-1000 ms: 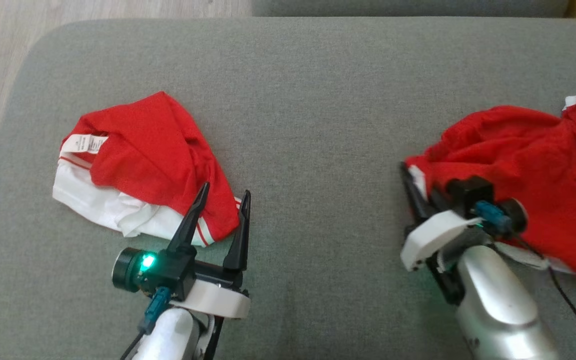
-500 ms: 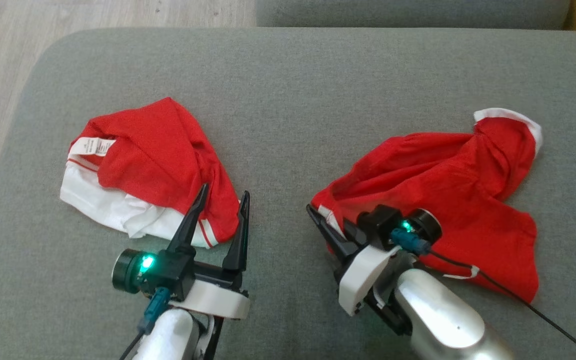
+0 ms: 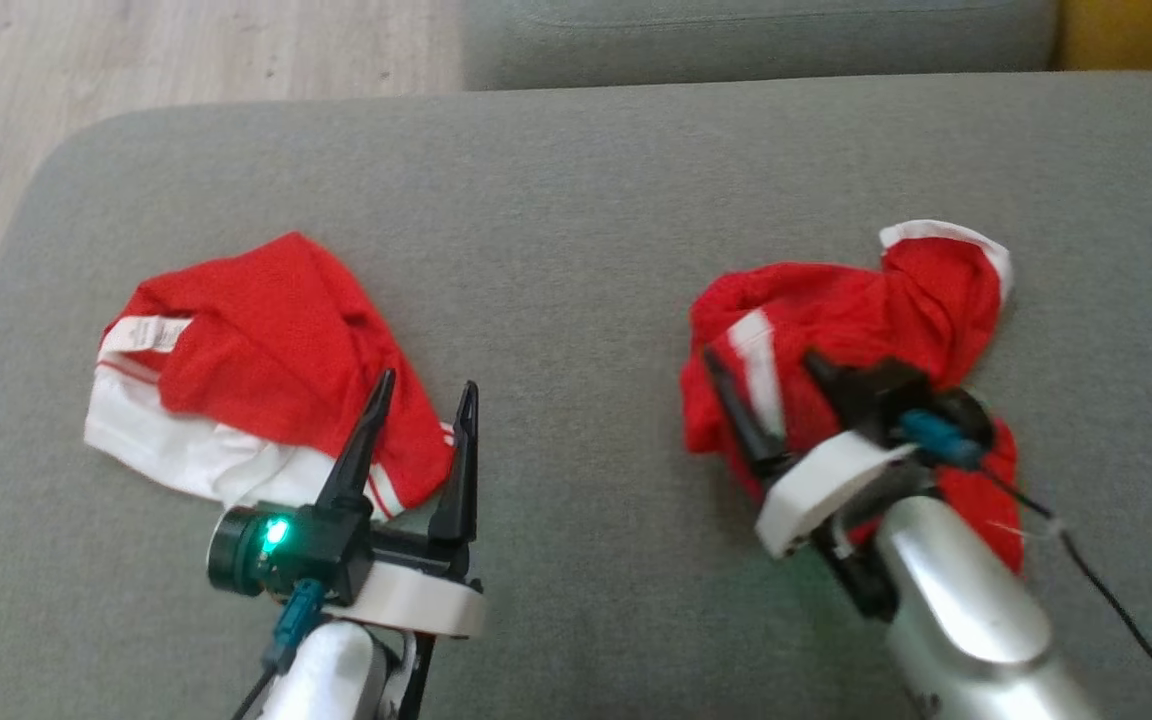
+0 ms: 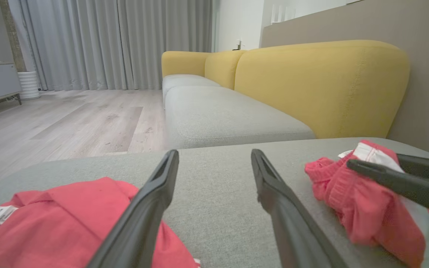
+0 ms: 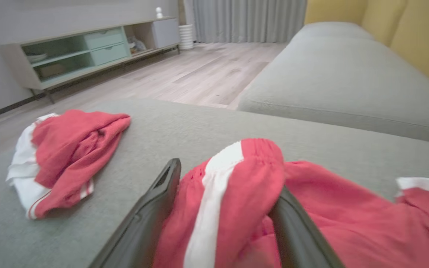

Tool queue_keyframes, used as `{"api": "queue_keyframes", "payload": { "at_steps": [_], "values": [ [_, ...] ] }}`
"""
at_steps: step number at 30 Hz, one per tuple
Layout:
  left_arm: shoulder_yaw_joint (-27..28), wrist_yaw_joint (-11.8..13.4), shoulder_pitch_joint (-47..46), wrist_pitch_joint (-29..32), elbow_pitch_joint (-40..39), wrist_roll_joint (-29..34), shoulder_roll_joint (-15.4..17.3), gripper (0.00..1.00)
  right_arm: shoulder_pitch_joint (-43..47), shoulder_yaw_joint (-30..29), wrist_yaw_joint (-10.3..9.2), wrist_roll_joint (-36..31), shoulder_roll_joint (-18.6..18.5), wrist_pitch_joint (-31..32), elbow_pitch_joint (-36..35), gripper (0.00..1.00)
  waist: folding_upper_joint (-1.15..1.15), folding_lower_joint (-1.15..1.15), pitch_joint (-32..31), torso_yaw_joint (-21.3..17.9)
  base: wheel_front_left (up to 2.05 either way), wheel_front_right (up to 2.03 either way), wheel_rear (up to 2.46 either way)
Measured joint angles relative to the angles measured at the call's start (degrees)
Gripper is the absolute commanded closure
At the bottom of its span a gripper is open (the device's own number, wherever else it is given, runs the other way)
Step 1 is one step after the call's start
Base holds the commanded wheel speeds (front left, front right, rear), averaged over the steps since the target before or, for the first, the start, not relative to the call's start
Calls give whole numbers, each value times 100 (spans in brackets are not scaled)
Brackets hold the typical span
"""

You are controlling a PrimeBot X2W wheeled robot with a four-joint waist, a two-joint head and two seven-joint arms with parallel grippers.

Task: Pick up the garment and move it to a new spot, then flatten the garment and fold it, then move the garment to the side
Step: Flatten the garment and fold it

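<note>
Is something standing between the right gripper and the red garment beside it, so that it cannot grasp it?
Nothing visible does. The right gripper is open, and a bunched fold of the right garment lies directly between its fingers, on the grey cushion.

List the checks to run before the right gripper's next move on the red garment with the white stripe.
1. Right gripper jaws apart: ok.
2. Its fingers clear of the red mesh garment with the white stripe: not ok, a fold of cloth stands between them.
3. That garment resting on the grey fabric cushion: ok.
4. That garment flat enough to fold: not ok, it lies bunched.
5. Left gripper open and empty: ok.
6. Other red-and-white garment apart from the striped one: ok, bare cushion lies between them.
</note>
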Motion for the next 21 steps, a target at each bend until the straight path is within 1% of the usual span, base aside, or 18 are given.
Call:
{"api": "queue_keyframes", "payload": {
  "at_steps": [1, 5, 8, 10, 14, 21],
  "values": [
    [9, 0, 47, 0, -8, -1, 0, 0, 122, -435, 0, -141, 2, -1, -142, 0, 0, 0, -34, -91, 0, 0, 0],
    [25, -1, 141, 0, -16, 14, 0, 0, 559, -1325, 0, -368, 8, 11, -494, 0, 0, 0, -97, -264, 0, 0, 0],
    [27, -1, 154, 0, -22, 13, 0, 0, 949, -2031, 0, -374, 11, 93, -754, 0, 0, 0, -119, -359, 0, 0, 0],
    [27, -2, 154, 0, -31, 13, -1, 0, 1200, -2394, 0, -361, 11, 142, -877, 0, 0, 0, -105, -396, 0, 0, 0],
    [26, -22, 153, 0, -45, 15, 0, 0, 1480, -2673, 0, -355, 48, 143, -1084, 0, 0, 0, -19, -439, 0, 0, 0],
    [16, -56, 149, 0, -44, 23, 0, 0, 1436, -2663, 0, -355, 84, 252, -1363, 0, 0, 0, 87, -380, 0, 0, 0]
  ]
}}
